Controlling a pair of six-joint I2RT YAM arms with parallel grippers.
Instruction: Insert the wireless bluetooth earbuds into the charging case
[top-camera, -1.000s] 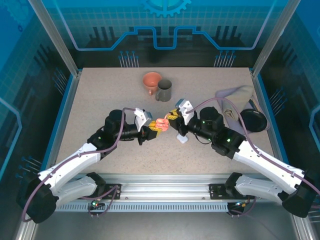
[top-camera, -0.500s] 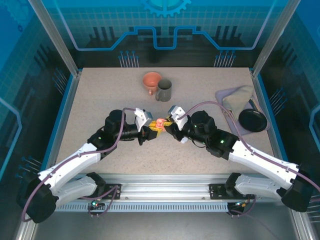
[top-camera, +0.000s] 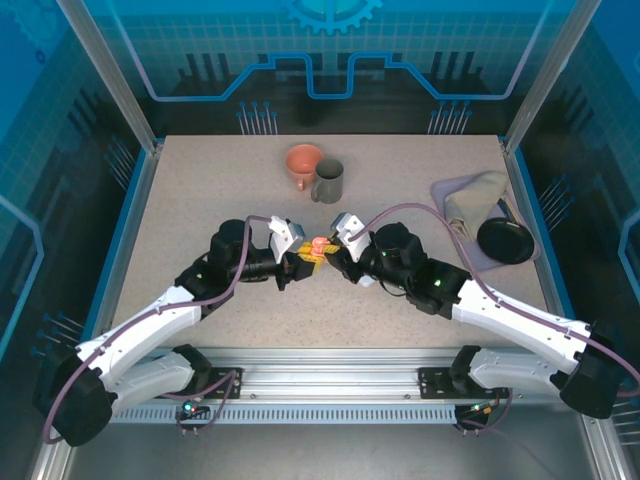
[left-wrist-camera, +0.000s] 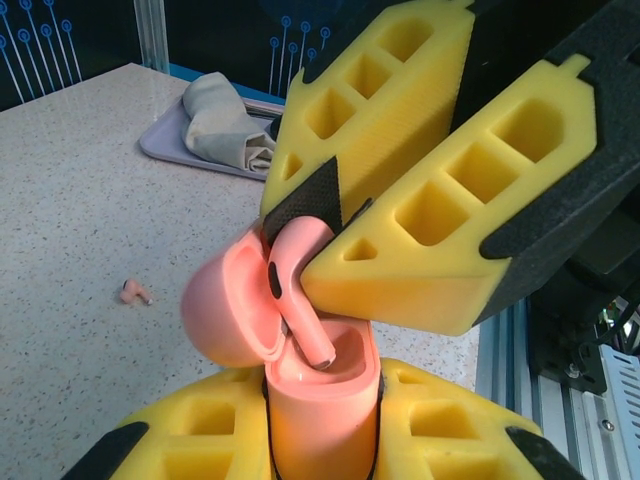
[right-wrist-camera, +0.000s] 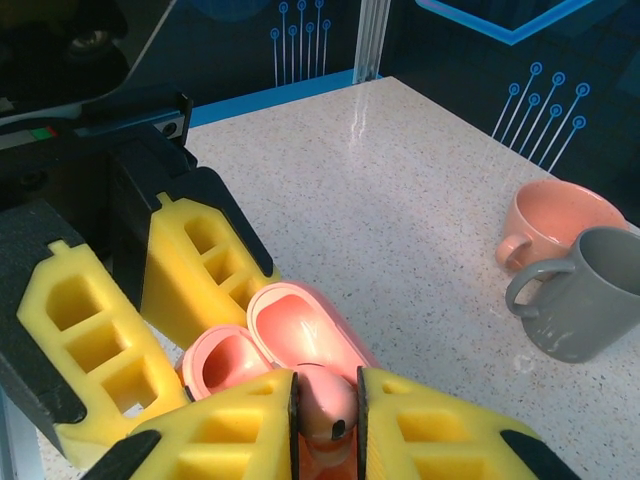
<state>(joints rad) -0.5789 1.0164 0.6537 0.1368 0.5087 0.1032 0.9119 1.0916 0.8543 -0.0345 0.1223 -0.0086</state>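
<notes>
My left gripper (top-camera: 308, 262) is shut on a salmon-pink charging case (left-wrist-camera: 322, 410), held upright above the table with its lid (left-wrist-camera: 225, 310) swung open. My right gripper (right-wrist-camera: 325, 420) is shut on a salmon-pink earbud (left-wrist-camera: 295, 280), and its yellow fingers (left-wrist-camera: 400, 270) press in from above the case. The earbud's stem tip reaches down into the case's open cavity. Seen from the right wrist, the earbud's head (right-wrist-camera: 325, 400) sits between the pads, with the open case (right-wrist-camera: 300, 335) just beyond. A second pink earbud (left-wrist-camera: 133, 292) lies loose on the table. The white earbuds are out of view.
A pink cup (top-camera: 303, 162) and a grey mug (top-camera: 328, 181) stand at the back centre. A lilac tray (top-camera: 446, 191) carrying a folded cloth (top-camera: 478, 190) and a black bowl (top-camera: 505, 240) sit at the right edge. Both grippers meet mid-table (top-camera: 200, 190).
My right gripper has moved left and closed in on the left gripper, bringing the pink earbud to the open case. The left arm has stayed put.
</notes>
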